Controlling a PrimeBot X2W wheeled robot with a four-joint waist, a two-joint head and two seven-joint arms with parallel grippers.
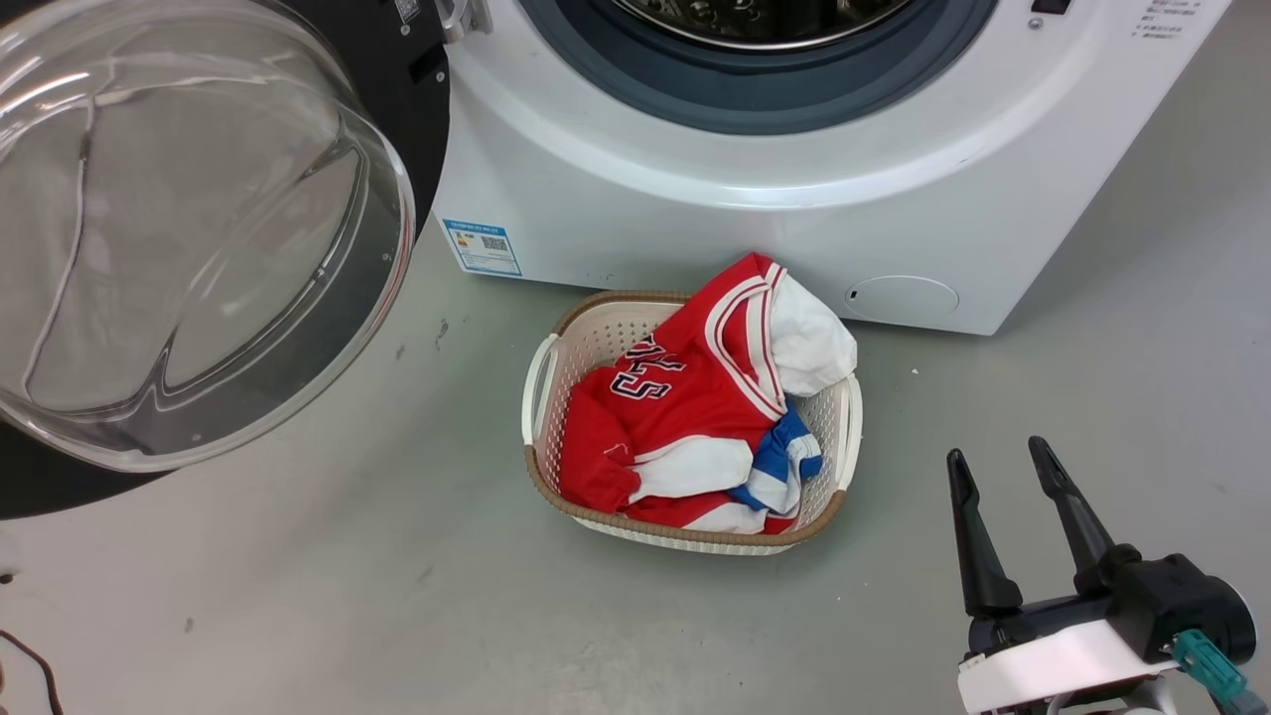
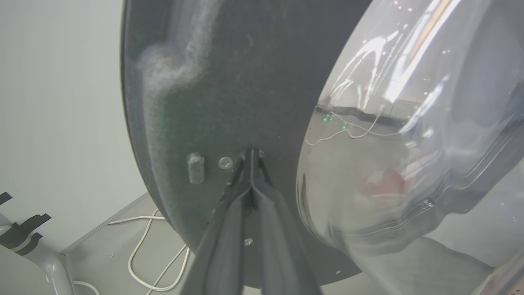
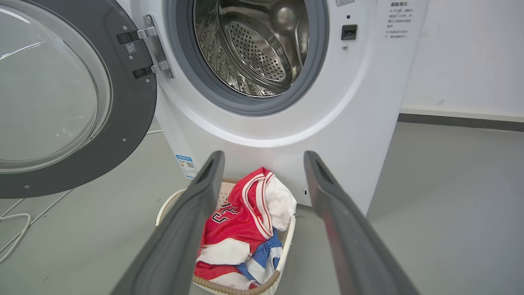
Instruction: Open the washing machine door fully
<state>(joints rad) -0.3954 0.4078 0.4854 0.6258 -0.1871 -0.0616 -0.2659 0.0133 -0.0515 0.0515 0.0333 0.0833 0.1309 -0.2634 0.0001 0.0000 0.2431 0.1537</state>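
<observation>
The washing machine door (image 1: 387, 70) stands swung out to the left of the white washing machine (image 1: 695, 218), its clear glass bowl (image 1: 199, 228) bulging toward me. In the left wrist view my left gripper (image 2: 250, 152) is shut, fingertips together and resting against the door's (image 2: 229, 82) dark inner face beside a screw. The right wrist view shows the door (image 3: 131, 102) hanging on its metal hinge, with the steel drum (image 3: 254, 45) uncovered. My right gripper (image 1: 996, 452) hovers open over the floor at lower right, holding nothing; its fingers (image 3: 196, 213) frame the machine (image 3: 360, 102).
A white basket (image 1: 541, 377) with a red jersey (image 1: 685, 397) and other clothes sits on the floor just before the machine, below the drum. White cable (image 2: 139, 250) loops on the floor beyond the door. A grey stand (image 2: 45, 262) is at lower left.
</observation>
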